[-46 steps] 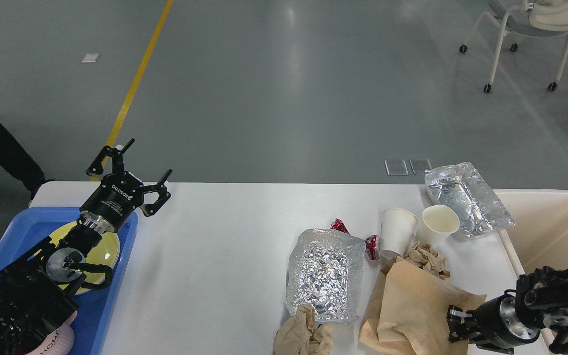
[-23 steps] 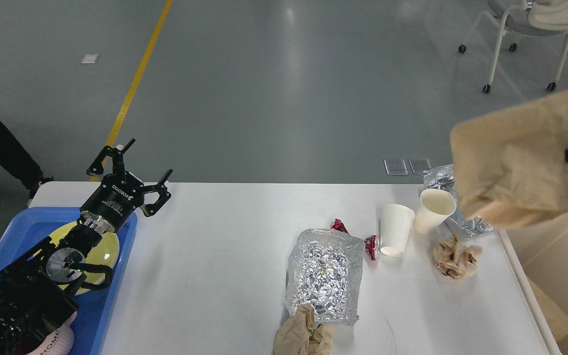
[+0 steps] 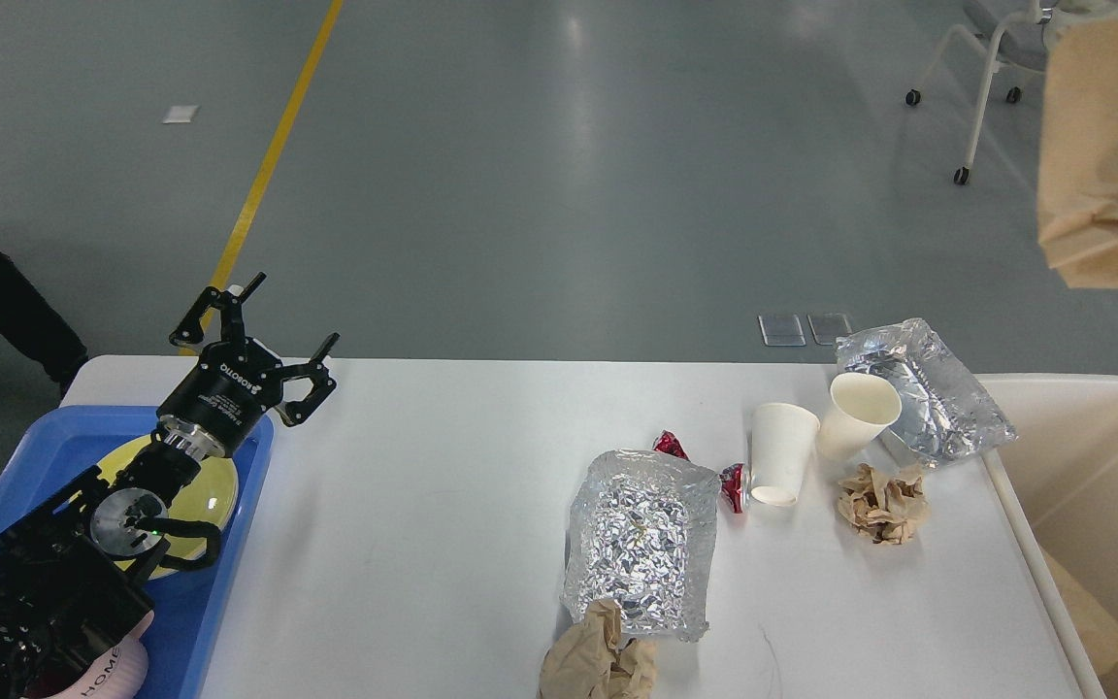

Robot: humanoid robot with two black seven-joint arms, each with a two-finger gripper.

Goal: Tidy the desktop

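Two black fingers of the left gripper (image 3: 273, 354) stand spread apart and empty, raised over the far left corner of the desktop (image 3: 423, 505), just beyond the blue tray (image 3: 229, 582) and its yellow plate (image 3: 214, 485). Well off to their right on that white top lie a foil bag (image 3: 641, 539), a crumpled brown paper (image 3: 598, 660), a red wrapper (image 3: 668, 444), two paper cups (image 3: 782, 451), a paper ball (image 3: 881, 503) and a second foil bag (image 3: 928, 388), with the beige bin (image 3: 1083, 456) past the right edge. A brown paper bag (image 3: 1107, 155) hangs high at the right; the right gripper is out of sight.
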